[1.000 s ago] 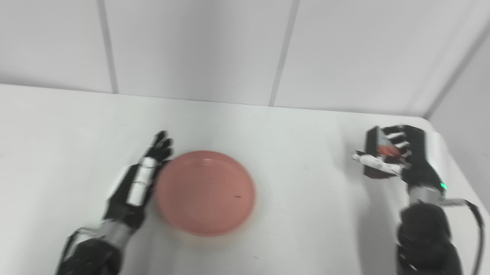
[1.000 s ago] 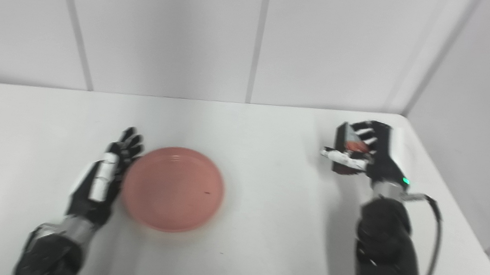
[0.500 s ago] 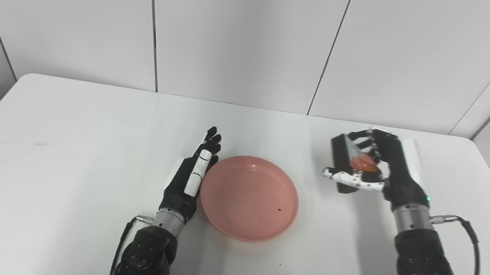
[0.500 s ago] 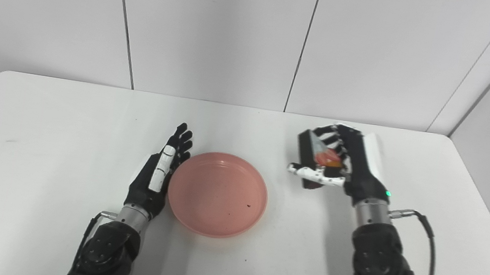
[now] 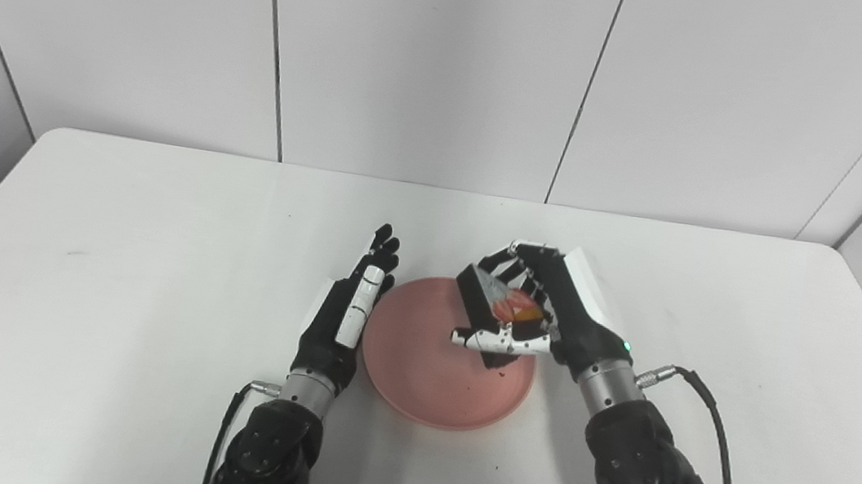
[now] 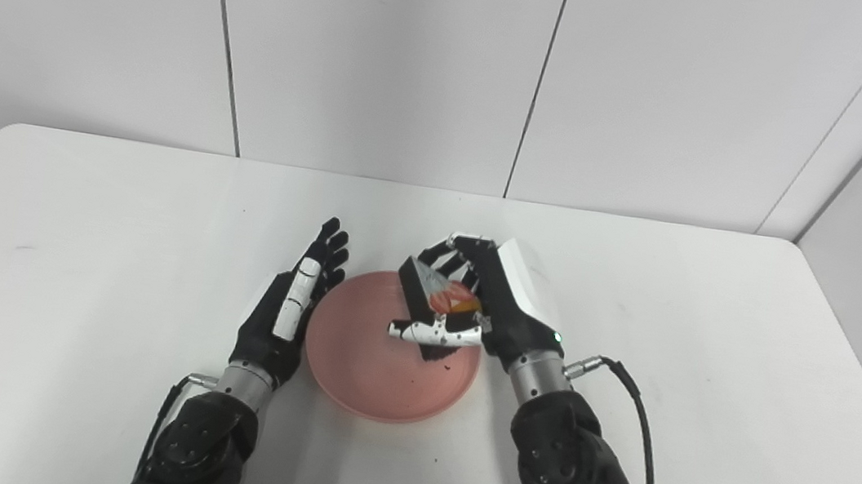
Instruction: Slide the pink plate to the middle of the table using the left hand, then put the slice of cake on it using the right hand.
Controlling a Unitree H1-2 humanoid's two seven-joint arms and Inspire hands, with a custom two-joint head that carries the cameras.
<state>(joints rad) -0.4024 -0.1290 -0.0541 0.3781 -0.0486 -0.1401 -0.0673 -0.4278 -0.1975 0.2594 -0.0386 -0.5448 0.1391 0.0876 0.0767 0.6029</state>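
We can't see much of the cake slice (image 5: 503,310): the right hand (image 5: 545,314) wraps it. That hand covers the pink plate (image 5: 416,363)'s upper right rim. Whether the cake touches the plate, can't tell. Both arms are cut off at the bottom edge of the frame.

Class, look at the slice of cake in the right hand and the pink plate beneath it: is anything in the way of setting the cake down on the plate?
Nothing visible is. The right hand holds the slice of cake over the pink plate, whose surface is bare. The left hand stands open at the plate's left rim, clear of the cake's path.
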